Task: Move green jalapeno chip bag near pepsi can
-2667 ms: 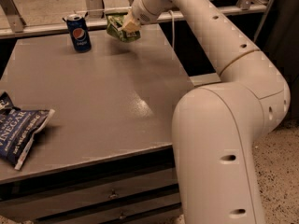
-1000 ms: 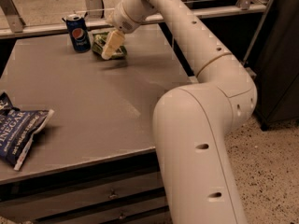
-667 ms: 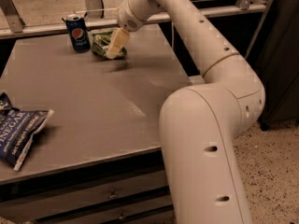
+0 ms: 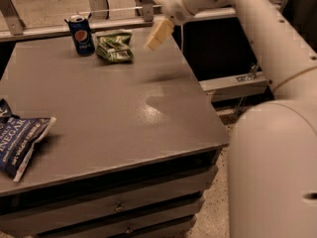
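The green jalapeno chip bag [image 4: 115, 47] lies flat on the grey table [image 4: 124, 113] at its far side. It sits just right of the upright pepsi can [image 4: 81, 35], with a small gap between them. My gripper [image 4: 157, 35] hangs above the table's far right part, to the right of the bag and clear of it. It is open and holds nothing.
A dark-blue vinegar chip bag [image 4: 20, 138] lies at the table's near left edge. My large white arm [image 4: 277, 133] fills the right side. A metal rail [image 4: 124, 14] runs behind the table. Drawers [image 4: 119, 207] sit under the tabletop.
The gripper set the green bag down beside the pepsi can, let go of it, and has lifted up and to the right.
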{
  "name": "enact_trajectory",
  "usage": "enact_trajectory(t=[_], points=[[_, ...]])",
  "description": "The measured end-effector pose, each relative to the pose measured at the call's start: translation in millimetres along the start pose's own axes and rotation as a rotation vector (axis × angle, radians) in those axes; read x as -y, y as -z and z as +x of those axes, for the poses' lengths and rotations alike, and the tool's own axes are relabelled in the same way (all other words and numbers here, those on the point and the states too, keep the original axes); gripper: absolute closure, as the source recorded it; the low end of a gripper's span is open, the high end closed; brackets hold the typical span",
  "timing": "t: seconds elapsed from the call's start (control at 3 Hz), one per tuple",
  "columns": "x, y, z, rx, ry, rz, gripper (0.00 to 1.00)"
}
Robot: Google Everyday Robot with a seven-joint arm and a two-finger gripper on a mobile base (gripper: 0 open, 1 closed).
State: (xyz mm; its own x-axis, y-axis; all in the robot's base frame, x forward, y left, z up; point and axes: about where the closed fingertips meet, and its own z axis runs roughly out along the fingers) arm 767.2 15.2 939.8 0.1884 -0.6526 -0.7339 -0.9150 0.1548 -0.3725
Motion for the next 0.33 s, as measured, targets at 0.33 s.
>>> enact_trajectory(t=[0.33], points=[[2.0, 28.4, 26.1, -0.010, -0.032, 0.032, 0.00]])
